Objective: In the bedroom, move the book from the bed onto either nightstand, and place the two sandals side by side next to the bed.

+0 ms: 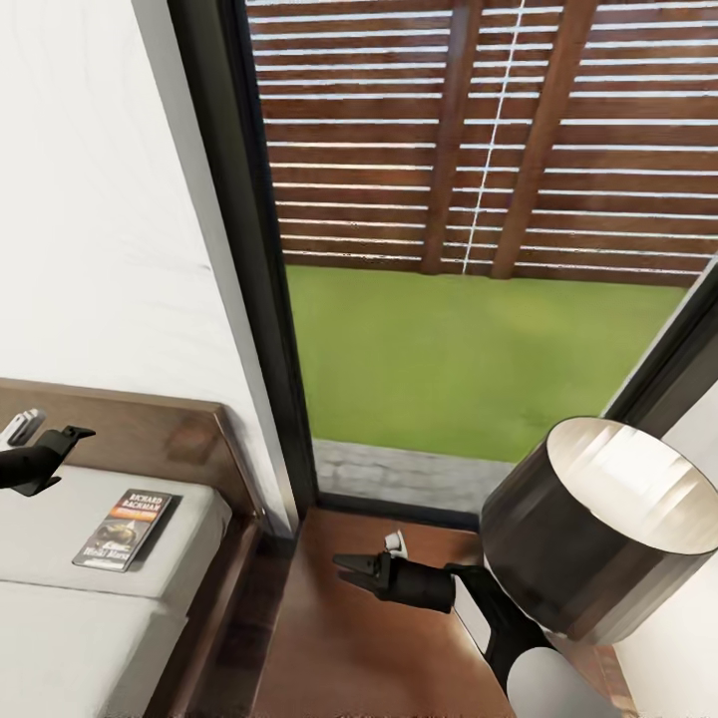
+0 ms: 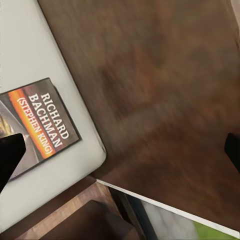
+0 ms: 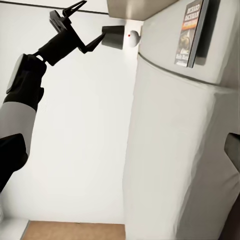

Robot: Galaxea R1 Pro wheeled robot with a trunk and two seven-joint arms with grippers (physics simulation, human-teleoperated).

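The book (image 1: 124,530) lies flat on my bed's pale mattress (image 1: 60,519) near the headboard corner, dark cover, white "RICHARD BACHMAN", orange strip. My left gripper (image 1: 68,437) hovers above it, fingers spread; my right gripper (image 1: 349,568) hangs over the nightstand (image 1: 329,648), fingers parted.

The left hand (image 1: 70,436) reaches in from the far left, black, its two fingers spread apart with nothing between them; from the right wrist view the same hand (image 3: 82,27) shows with fingers splayed wide, on a black wrist running back into a grey forearm. The right hand (image 1: 344,568) sits low and near, pointing left, its short dark fingers parted and empty. Behind it the black wrist bends back to a pale grey forearm at the near right.
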